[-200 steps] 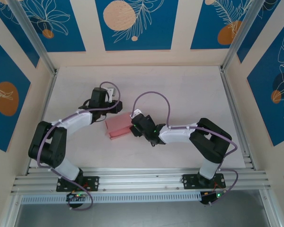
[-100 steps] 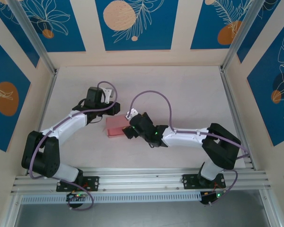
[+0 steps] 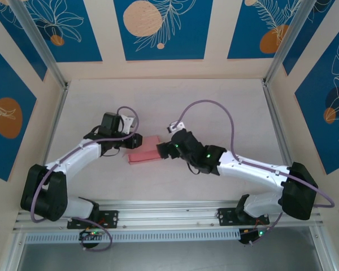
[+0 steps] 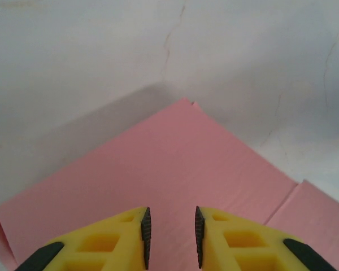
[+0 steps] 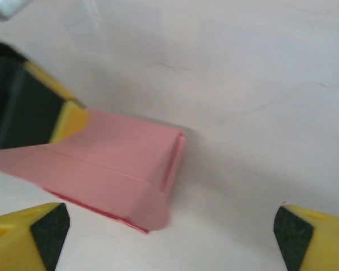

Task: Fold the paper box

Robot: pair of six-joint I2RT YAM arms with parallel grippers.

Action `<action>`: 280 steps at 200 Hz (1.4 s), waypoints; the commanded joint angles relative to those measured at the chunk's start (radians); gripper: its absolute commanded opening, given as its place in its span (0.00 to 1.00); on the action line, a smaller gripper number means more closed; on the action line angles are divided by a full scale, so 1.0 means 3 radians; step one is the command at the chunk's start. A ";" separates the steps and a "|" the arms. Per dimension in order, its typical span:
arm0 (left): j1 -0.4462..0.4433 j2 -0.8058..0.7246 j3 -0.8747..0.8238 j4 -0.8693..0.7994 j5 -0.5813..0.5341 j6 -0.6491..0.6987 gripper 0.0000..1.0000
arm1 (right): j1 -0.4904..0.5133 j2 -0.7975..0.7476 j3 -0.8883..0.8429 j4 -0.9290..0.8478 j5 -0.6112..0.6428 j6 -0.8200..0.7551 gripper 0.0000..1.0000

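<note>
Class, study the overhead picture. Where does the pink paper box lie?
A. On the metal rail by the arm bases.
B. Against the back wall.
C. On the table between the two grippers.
C: the paper box lies on the table, with the left gripper at its left end and the right gripper at its right end.

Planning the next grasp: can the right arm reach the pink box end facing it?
Probably yes. The right gripper stands wide open facing that end of the paper box, bare table between; the left gripper sits at the far end.
</note>
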 commanded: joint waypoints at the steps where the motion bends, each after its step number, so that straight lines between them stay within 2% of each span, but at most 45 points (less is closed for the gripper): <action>1: 0.0000 0.0073 -0.0113 0.0046 0.0134 -0.0058 0.28 | -0.0166 -0.0075 0.0108 -0.0443 -0.0416 0.0502 0.87; 30: -0.0002 0.0148 -0.0151 0.0082 0.0062 -0.0024 0.28 | -0.0410 -0.0068 0.0132 -0.0538 -0.0920 0.0627 0.80; 56: -0.0002 0.0250 -0.0180 0.0129 0.0029 -0.0020 0.28 | -0.0572 0.0012 0.0123 -0.0502 -0.1276 0.0706 0.68; 95: -0.0011 0.0405 -0.0272 0.0307 -0.0059 -0.0047 0.27 | -0.0632 0.0214 0.0165 -0.0490 -0.1516 0.0683 0.55; 123: -0.0028 0.0421 -0.0405 0.0554 -0.0193 -0.0150 0.27 | -0.0629 0.0368 0.0131 -0.0383 -0.1681 0.0689 0.53; 142: -0.0030 0.0323 -0.0427 0.0615 -0.0303 -0.0177 0.30 | -0.0579 0.0475 0.0070 -0.0235 -0.1806 0.0687 0.48; 156: -0.0031 0.0172 -0.0428 0.0662 -0.0327 -0.0201 0.40 | -0.0513 0.0535 0.0033 -0.0156 -0.1837 0.0697 0.48; 187: -0.0031 -0.0185 -0.0322 0.0559 -0.0381 -0.0219 0.47 | -0.0413 0.0663 0.0108 -0.0201 -0.1821 0.0698 0.53; 203: -0.0031 -0.0351 -0.0263 0.0326 -0.0565 -0.0144 0.54 | -0.0382 0.0725 0.0230 -0.0323 -0.1750 0.0659 0.58; 226: -0.0031 -0.0515 -0.0169 -0.0193 -0.0975 0.0018 0.55 | -0.0382 0.0876 0.0484 -0.0567 -0.1695 0.0624 0.63; 238: -0.0031 -0.0529 -0.0136 -0.0425 -0.1071 0.0081 0.54 | -0.0388 0.0995 0.0625 -0.0684 -0.1703 0.0616 0.64; 280: -0.0031 -0.0412 -0.0172 -0.0672 -0.0563 0.0184 0.57 | -0.0381 0.1387 0.0990 -0.0871 -0.1848 0.0617 0.66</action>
